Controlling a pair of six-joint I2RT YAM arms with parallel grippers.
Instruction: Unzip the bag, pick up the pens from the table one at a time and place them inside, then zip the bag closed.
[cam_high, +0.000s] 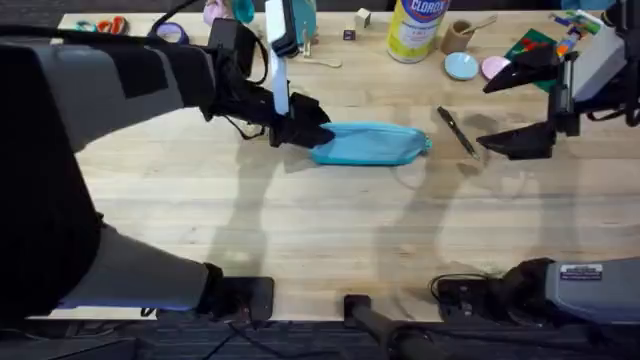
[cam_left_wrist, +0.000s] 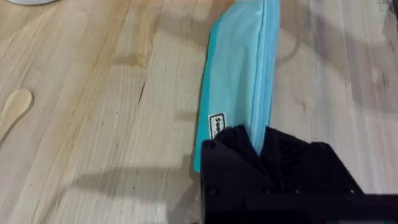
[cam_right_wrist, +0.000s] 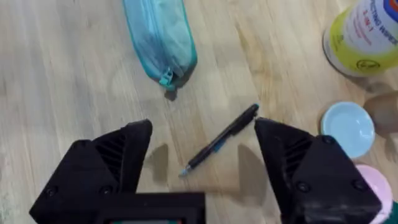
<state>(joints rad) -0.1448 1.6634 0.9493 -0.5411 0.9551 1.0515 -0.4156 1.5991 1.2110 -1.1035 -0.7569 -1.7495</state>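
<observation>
Bag (cam_high: 372, 144) end pinched by left tool (cam_high: 300, 132); 1 pen (cam_high: 457, 131) beside.

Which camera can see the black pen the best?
The right wrist view. The pen lies whole and close on the table, between the right gripper's open jaws, near the bag's zipper end. The overhead view shows the pen small, right of the bag. The left wrist view looks at the bag instead.
</observation>
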